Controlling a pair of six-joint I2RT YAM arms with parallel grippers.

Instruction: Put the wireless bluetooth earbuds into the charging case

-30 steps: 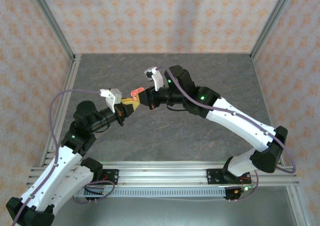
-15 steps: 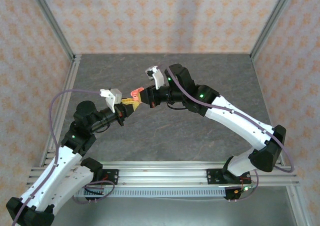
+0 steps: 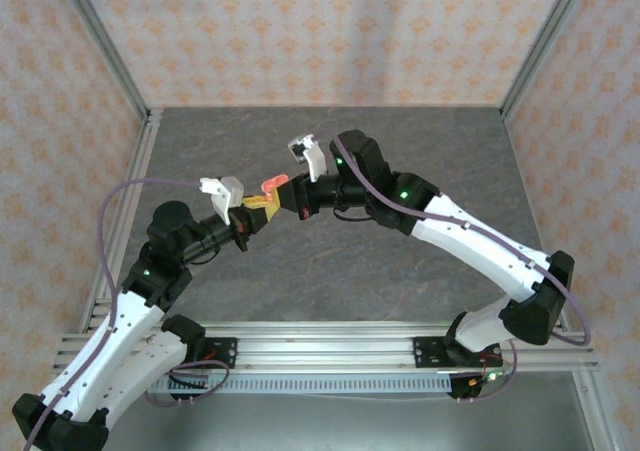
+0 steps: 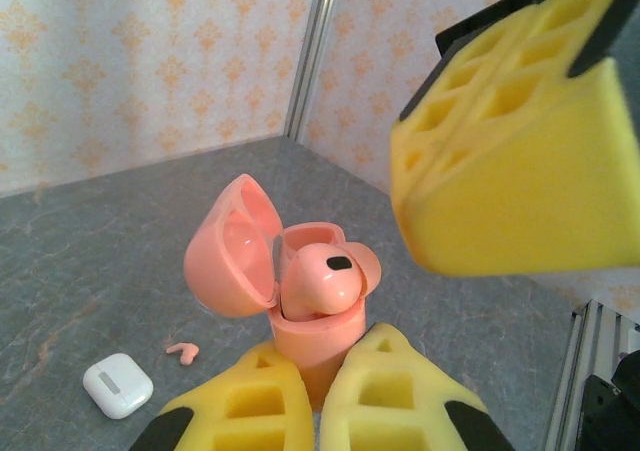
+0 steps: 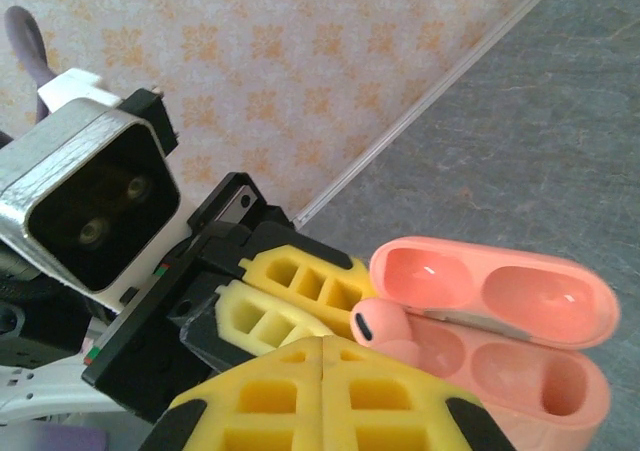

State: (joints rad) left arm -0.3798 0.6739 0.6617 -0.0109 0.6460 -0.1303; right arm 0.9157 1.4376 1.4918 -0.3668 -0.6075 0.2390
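My left gripper (image 4: 320,359) is shut on the base of an open coral-pink charging case (image 4: 318,333), held up off the table with its lid (image 4: 232,249) swung back. One coral earbud (image 4: 322,276) sits in the case's near slot with its bulb sticking out; the slot beside it (image 5: 535,376) is empty. My right gripper (image 5: 322,343) is shut with nothing between its fingers (image 4: 500,191), its tips just short of that earbud (image 5: 380,323). A second coral earbud (image 4: 182,350) lies on the table below. From above, both grippers (image 3: 258,207) (image 3: 292,197) meet at mid-table.
A closed white charging case (image 4: 117,384) lies on the grey table (image 3: 400,141) beside the loose coral earbud. Patterned walls and aluminium posts (image 4: 312,51) enclose the table on three sides.
The right gripper eased back slightly, then nudged left toward the case. The left arm and the case have held still.
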